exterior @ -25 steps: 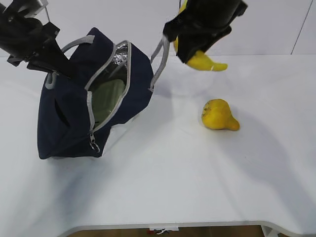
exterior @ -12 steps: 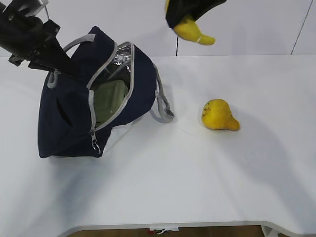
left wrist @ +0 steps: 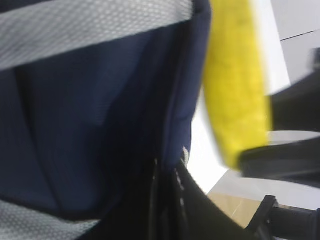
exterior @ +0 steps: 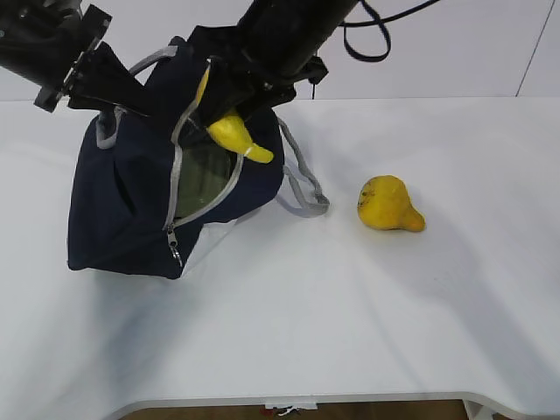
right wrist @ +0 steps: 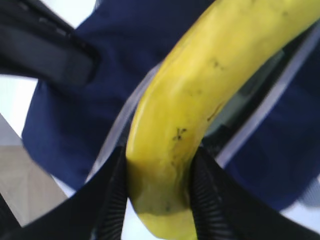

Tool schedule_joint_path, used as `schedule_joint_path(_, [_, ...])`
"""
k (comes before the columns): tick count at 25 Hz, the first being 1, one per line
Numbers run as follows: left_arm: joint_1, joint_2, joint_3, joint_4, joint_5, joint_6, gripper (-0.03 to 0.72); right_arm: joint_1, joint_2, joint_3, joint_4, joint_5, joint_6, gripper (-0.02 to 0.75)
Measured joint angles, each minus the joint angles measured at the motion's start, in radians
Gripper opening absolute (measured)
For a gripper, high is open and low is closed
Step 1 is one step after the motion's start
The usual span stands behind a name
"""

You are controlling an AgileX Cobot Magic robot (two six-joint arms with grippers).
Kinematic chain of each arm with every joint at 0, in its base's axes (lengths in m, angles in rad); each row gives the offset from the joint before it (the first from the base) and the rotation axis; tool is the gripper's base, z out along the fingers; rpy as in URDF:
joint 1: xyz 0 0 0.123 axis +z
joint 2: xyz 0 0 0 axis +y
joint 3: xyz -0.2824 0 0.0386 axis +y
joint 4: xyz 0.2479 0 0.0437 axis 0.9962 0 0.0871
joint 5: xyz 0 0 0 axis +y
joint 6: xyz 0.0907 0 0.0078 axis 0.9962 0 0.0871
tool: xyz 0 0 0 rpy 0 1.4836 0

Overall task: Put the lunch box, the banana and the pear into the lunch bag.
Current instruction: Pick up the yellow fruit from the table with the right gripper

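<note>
**Banana held over the open lunch bag, pear out on the table**

Starting at your left, the left gripper [exterior: 103, 122] is pinched shut on the lunch bag [exterior: 122, 206] by its near grey handle, holding that side up. Its fingertips are buried in fabric, and the left wrist view gives you mostly navy cloth and grey webbing, with the blurred banana at the right.

The bag's zipper stands open. Through the mouth you can see a sage-green surface low inside, the lid of the lunch box [exterior: 197, 179]; the rest of the box is hidden by the bag walls. A bit of silver lining is hard to make out behind the arm.

Above the opening, the right gripper [right wrist: 157, 192] clamps the banana [exterior: 234, 133] near one end, with ribbed black pads against both sides of the fruit. The banana's tip pokes out over the bag's right rim; its upper part is covered by the arm in the exterior view.

The bag's far handle [exterior: 302, 184] lies slack on the white table [exterior: 350, 315].

Further right, the pear [exterior: 388, 204] rests on the table, well apart from the bag.

You will find no readable writing or label anywhere.
</note>
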State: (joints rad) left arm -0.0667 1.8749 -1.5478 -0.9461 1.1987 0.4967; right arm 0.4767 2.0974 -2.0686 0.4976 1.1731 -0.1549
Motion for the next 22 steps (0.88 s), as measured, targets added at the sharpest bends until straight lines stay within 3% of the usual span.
schedule_joint_path(7, [0.0,0.0,0.0,-0.028,0.002,0.0,0.001,0.0,0.091,0.0,0.099,-0.121,-0.075,0.295])
schedule_joint_path(22, [0.0,0.0,0.0,-0.03,0.003,0.0,0.001,0.0,0.14,0.0,0.133,-0.178,-0.123,0.295])
